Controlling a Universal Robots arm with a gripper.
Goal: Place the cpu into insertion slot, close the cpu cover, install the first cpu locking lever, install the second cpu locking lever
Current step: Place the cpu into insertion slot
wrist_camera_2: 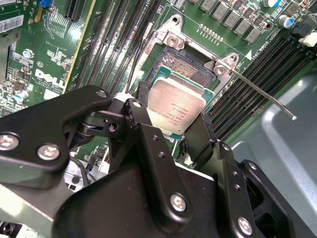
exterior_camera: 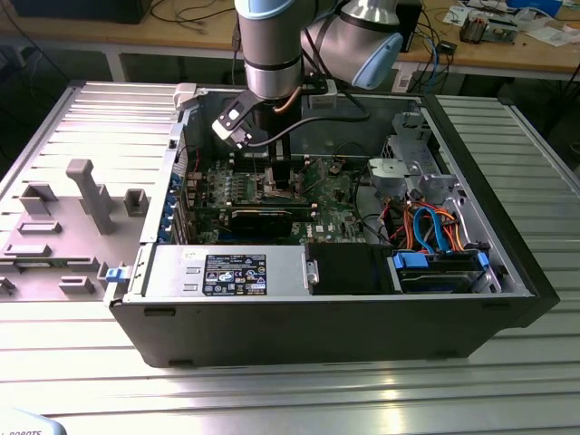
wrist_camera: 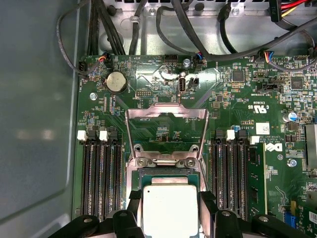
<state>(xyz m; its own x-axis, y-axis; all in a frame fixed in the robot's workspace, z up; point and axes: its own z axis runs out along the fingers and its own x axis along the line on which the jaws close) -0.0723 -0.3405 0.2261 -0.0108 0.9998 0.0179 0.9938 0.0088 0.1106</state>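
My gripper (wrist_camera_2: 173, 119) is shut on the cpu (wrist_camera_2: 176, 110), a flat square chip with a silver top, gripped by two opposite edges between black fingers (wrist_camera: 208, 210). In the first wrist view the cpu (wrist_camera: 170, 208) hangs over the insertion slot (wrist_camera: 166, 172). The slot's dark pin field (wrist_camera_2: 190, 62) is partly uncovered beside the chip in the second wrist view. The cpu cover (wrist_camera: 166, 113), a silver frame with a square window, lies folded back and open on the green board. A thin locking lever (wrist_camera_2: 262, 94) sticks out to one side. In the exterior view the gripper (exterior_camera: 279, 179) reaches down inside the computer case.
Black memory slots (wrist_camera: 101, 173) flank the socket on both sides, with a coin battery (wrist_camera: 117, 82) and cable bundles (wrist_camera: 163, 25) beyond it. A grey case wall (wrist_camera: 34, 124) runs close by. Drive cage and blue cables (exterior_camera: 435, 231) fill the exterior view's right; grey fixtures (exterior_camera: 82, 195) stand left.
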